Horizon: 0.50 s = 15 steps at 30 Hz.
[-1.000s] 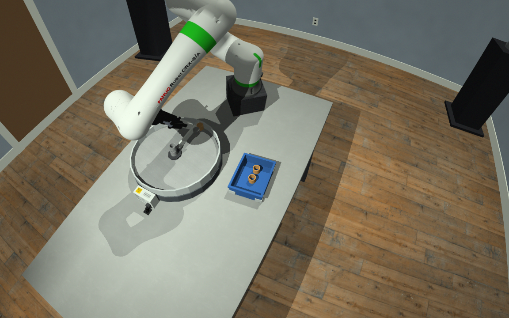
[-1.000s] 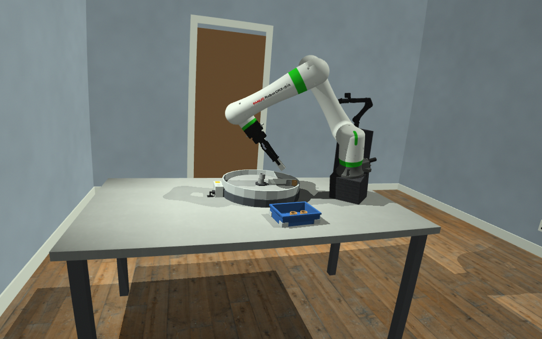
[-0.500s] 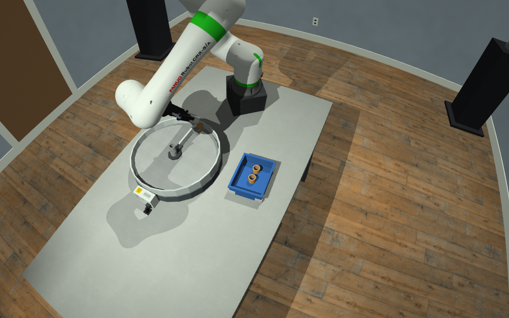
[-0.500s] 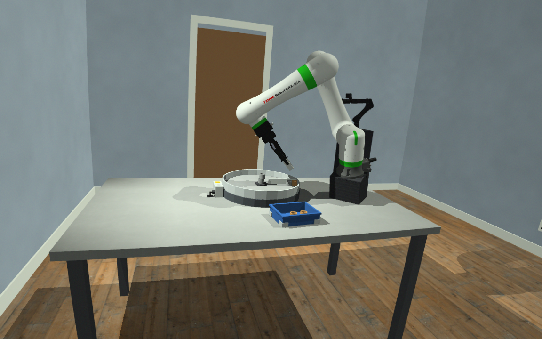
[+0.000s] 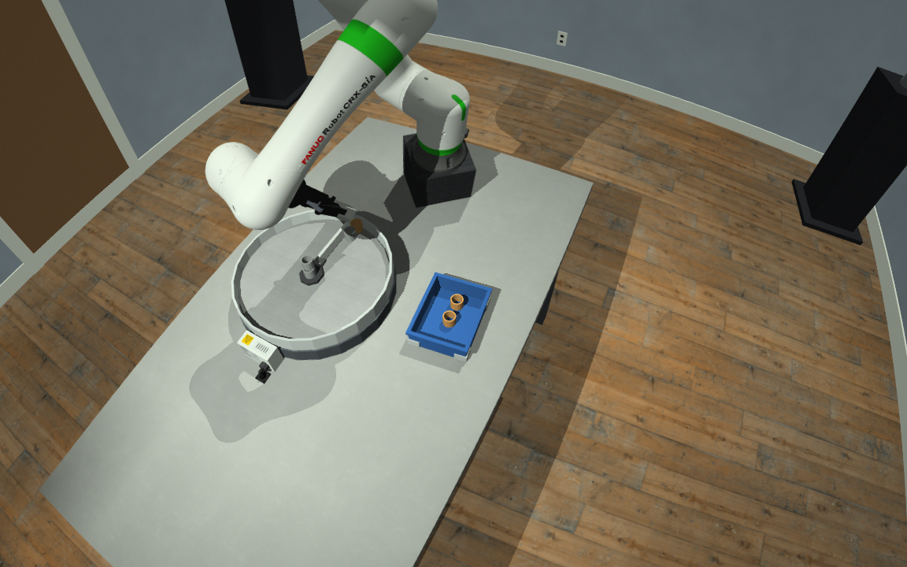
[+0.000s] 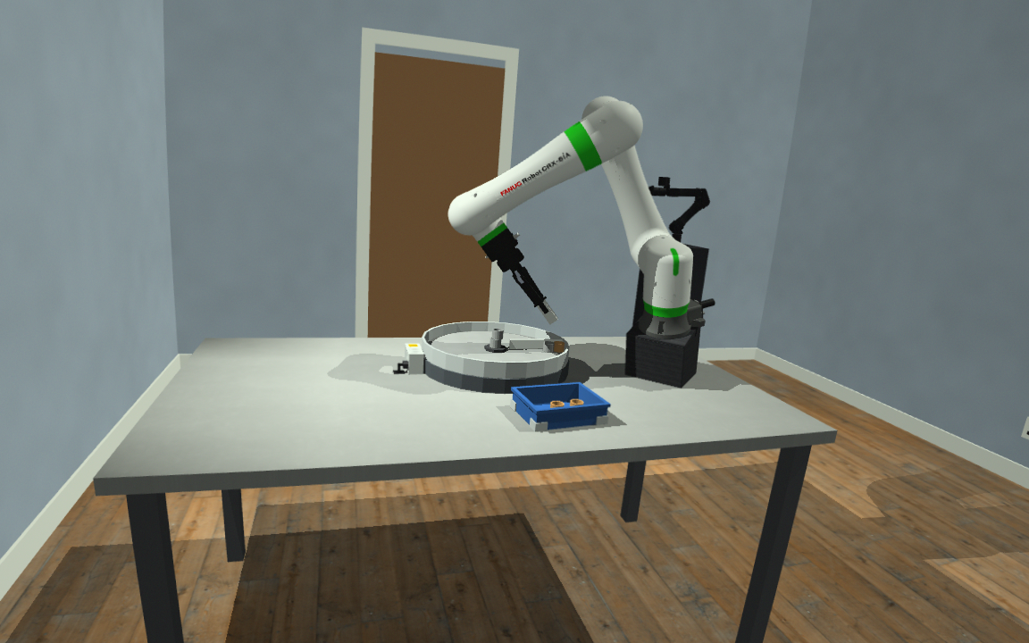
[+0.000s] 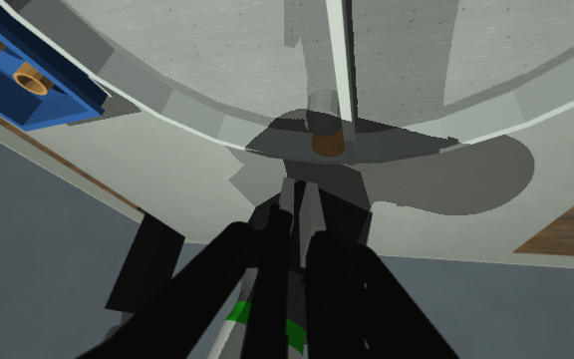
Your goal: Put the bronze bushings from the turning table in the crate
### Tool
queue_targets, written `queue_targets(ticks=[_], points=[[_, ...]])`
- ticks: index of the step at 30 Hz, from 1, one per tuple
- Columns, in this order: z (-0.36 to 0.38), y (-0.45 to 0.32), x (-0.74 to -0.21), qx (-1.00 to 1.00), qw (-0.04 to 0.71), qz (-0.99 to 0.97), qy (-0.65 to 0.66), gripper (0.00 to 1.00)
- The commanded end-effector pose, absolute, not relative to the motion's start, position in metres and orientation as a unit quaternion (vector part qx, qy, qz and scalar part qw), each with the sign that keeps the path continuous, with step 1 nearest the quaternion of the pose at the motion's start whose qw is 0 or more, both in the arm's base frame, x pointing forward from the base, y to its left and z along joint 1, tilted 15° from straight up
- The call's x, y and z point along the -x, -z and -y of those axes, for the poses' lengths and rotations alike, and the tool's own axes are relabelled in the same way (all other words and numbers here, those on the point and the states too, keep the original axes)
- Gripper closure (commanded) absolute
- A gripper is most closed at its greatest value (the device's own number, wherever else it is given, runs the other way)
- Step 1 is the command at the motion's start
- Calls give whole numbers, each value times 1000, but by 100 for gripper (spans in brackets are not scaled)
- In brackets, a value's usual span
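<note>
My open blue rectangular crate [image 5: 430, 345] [image 6: 572, 417] [image 7: 60, 120] holds two bronze ring-shaped bushings; the round grey-walled turning table [image 5: 316, 346] [image 6: 494, 369] [image 7: 192, 112] holds another brown-bronze bushing [image 5: 356, 225] [image 6: 558, 346] [image 7: 328, 144]; my black two-fingered gripper [image 5: 349, 213] [image 6: 552, 318] [image 7: 296, 196] is closed on nothing.

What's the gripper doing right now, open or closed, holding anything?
Gripper: nearly closed, nothing between its fingers.
</note>
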State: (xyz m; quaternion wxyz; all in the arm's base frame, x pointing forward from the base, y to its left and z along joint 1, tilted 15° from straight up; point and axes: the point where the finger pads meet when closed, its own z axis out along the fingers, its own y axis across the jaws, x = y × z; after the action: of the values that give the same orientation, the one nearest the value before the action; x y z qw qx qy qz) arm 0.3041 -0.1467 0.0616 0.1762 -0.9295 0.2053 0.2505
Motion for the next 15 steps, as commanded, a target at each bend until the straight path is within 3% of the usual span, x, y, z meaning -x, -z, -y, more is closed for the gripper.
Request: queue_targets(ticks=[1, 15], points=[[147, -62, -304, 930, 176, -205, -250, 94], [143, -40, -308, 930, 176, -205, -250, 94]])
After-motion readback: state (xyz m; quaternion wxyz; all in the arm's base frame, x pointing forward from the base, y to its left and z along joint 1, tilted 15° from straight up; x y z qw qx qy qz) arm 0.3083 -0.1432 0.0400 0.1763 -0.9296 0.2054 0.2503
